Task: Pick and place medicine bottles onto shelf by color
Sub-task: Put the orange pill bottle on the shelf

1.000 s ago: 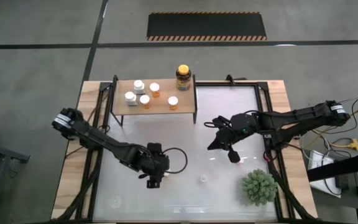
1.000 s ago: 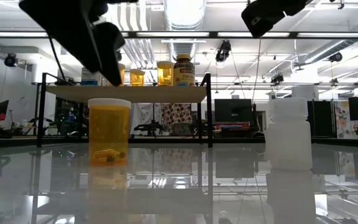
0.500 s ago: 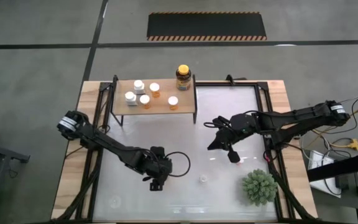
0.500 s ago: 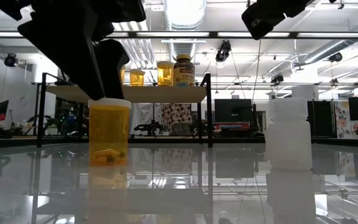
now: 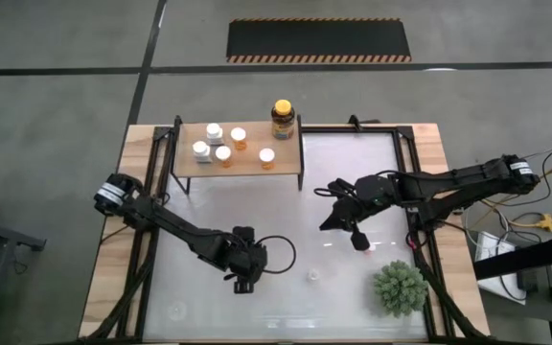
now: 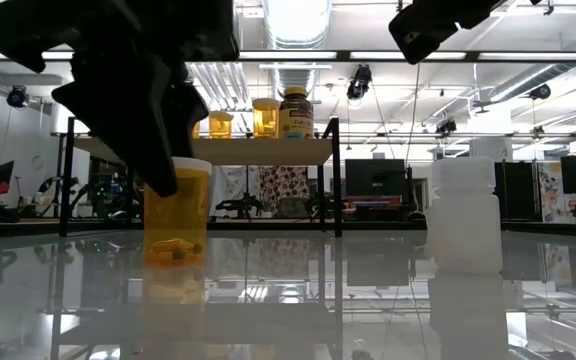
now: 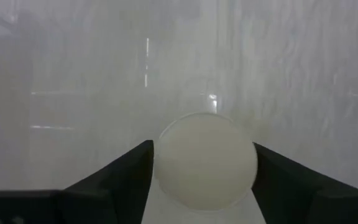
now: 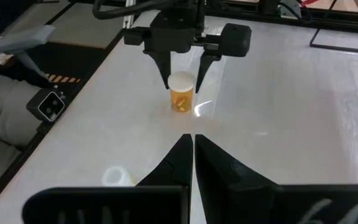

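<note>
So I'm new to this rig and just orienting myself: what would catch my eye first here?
The left gripper reaches down around an orange bottle on the white table, fingers either side of its cap and not closed on it. Behind it, the shelf holds a cluster of bottles and a yellow-capped jar. A green plant sits near the right arm.

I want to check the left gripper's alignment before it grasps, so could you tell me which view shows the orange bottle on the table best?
The right wrist view: the orange bottle stands whole between the left gripper's open fingers. The low view shows its body, cap partly hidden. The left wrist view shows only the white cap. The high view hides it under the arm.
</note>
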`<control>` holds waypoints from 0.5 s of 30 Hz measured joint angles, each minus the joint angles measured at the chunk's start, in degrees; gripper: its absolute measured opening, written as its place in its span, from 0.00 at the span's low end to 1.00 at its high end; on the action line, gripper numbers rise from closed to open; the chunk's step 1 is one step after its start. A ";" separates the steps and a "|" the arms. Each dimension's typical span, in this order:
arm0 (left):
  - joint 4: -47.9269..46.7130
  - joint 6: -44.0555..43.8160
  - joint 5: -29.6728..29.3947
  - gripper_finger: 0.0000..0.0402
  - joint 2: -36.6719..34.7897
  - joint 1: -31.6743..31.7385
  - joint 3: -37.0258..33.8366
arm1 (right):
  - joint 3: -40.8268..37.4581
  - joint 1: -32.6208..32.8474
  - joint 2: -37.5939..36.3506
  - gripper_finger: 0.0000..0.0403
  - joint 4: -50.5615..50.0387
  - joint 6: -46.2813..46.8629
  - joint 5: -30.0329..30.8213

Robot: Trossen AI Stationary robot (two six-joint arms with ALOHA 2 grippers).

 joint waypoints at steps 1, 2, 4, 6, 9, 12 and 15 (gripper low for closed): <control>-0.10 0.00 -0.01 0.54 -0.02 0.00 0.15 | 0.02 0.00 0.00 0.02 -0.01 -0.01 0.03; -0.09 -0.01 -0.01 0.52 -0.03 -0.02 0.29 | 0.00 0.00 0.00 0.02 0.00 -0.01 0.09; -0.39 -0.01 -0.01 0.48 -0.03 -0.02 0.52 | 0.01 0.00 0.02 0.02 0.00 -0.02 0.11; -0.69 -0.02 -0.01 0.46 -0.14 0.00 0.68 | 0.00 0.00 0.02 0.02 -0.02 -0.01 0.09; -1.45 -0.02 -0.01 0.46 -1.06 0.00 1.06 | 0.01 0.00 0.02 0.02 -0.04 -0.01 0.10; -5.14 -0.02 -0.03 0.46 -2.35 0.18 2.82 | 0.01 0.00 0.02 0.02 -0.42 -0.12 0.09; -11.36 0.00 -0.09 0.46 -4.16 0.87 6.89 | 0.00 0.00 0.04 0.02 -0.76 -0.33 0.09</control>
